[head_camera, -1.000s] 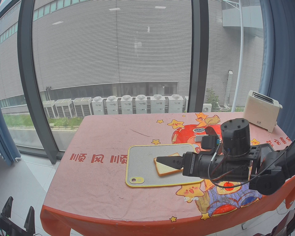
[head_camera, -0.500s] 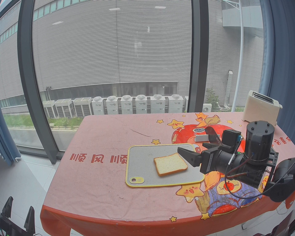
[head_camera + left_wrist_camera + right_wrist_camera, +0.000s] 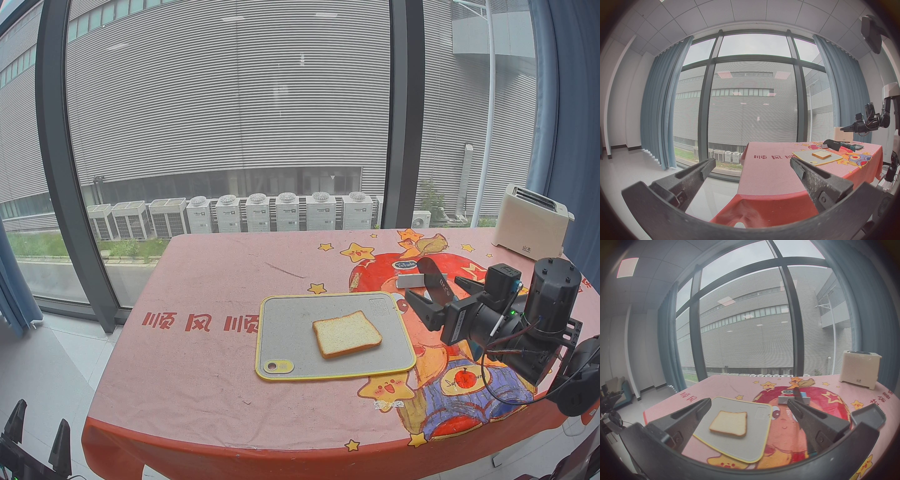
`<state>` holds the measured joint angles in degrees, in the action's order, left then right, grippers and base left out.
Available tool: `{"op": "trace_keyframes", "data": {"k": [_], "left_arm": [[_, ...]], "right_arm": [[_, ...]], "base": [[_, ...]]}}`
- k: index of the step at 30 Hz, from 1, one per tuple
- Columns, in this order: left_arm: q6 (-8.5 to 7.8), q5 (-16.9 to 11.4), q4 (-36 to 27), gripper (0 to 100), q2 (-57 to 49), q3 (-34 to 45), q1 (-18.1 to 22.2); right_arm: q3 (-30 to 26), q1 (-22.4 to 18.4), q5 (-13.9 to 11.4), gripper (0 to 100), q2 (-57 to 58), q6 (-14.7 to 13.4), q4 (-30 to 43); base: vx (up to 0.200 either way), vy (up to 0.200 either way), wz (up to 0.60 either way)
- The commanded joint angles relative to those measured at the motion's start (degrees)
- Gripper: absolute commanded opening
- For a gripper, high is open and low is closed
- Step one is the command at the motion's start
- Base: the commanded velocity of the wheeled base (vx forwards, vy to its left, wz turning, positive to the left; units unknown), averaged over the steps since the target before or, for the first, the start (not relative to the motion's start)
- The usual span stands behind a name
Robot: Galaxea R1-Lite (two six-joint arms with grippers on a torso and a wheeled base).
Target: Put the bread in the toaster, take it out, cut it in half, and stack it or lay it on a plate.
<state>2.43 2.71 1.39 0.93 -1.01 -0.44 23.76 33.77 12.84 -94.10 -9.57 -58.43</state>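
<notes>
right gripper (image 3: 434, 289): fingers apart and empty, held over the table (image 3: 206, 369) just off the board's right edge, tips aimed to the robot's left.
bread (image 3: 347, 334): 1 whole slice lay flat on the board (image 3: 287, 337), ahead of those tips and slightly toward the robot; near, not touching.
bread axis: the slice was close to square, with no real long axis; its edges sat skewed against the board's edges.
knife (image 3: 434, 277): just past the tips on the far side, blade leaning on a grey block (image 3: 407, 280); closer to the gripper than the bread was.
toaster (image 3: 531, 225): behind the gripper and to its right, well apart.
left gripper (image 3: 37, 437): fingers apart and empty, low beside the table's near left corner, well apart from the bread.
nearer arm: the right, by a wide margin.
step: the bread was uncut; whether it was toasted could not be told. Bread and knife both looked reachable by the right gripper with a short move.
right wrist view: a dark tray (image 3: 868, 415), likely the plate, lay just beside 1 finger; the arm covered that spot in the head view.
left wrist view: from the side, the right gripper hung clear above the tabletop.
</notes>
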Motion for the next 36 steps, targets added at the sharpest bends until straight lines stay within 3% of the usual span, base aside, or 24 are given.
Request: {"op": "trace_keyframes", "data": {"k": [1, 6, 12, 23, 36], "left_arm": [[0.04, 0.0, 0.0, 100, -0.6, 0.8, 0.0], [0.04, 0.0, 0.0, 100, -0.6, 0.8, 0.0], [0.04, 0.0, 0.0, 100, -0.6, 0.8, 0.0], [-0.05, 0.0, 0.0, 100, -0.6, 0.8, 0.0], [-0.05, 0.1, 0.0, 100, -0.6, 0.8, 0.0]], "right_arm": [[-1.0, -2.9, 0.1, 100, 2.2, 0.3, 0.3], [-1.8, -9.3, -0.7, 100, 4.3, 1.4, 0.6], [-4.1, -14.2, -1.6, 100, 3.9, 2.0, 0.6], [-4.9, -14.6, -2.7, 100, 1.3, 1.9, 0.8], [-4.1, -17.2, -7.3, 100, -6.4, 1.4, 0.9]], "base": [[0.000, 0.000, 0.00], [0.000, 0.000, 0.00], [0.000, 0.000, 0.00], [0.000, 0.000, 0.00], [0.000, 0.000, 0.00]]}}
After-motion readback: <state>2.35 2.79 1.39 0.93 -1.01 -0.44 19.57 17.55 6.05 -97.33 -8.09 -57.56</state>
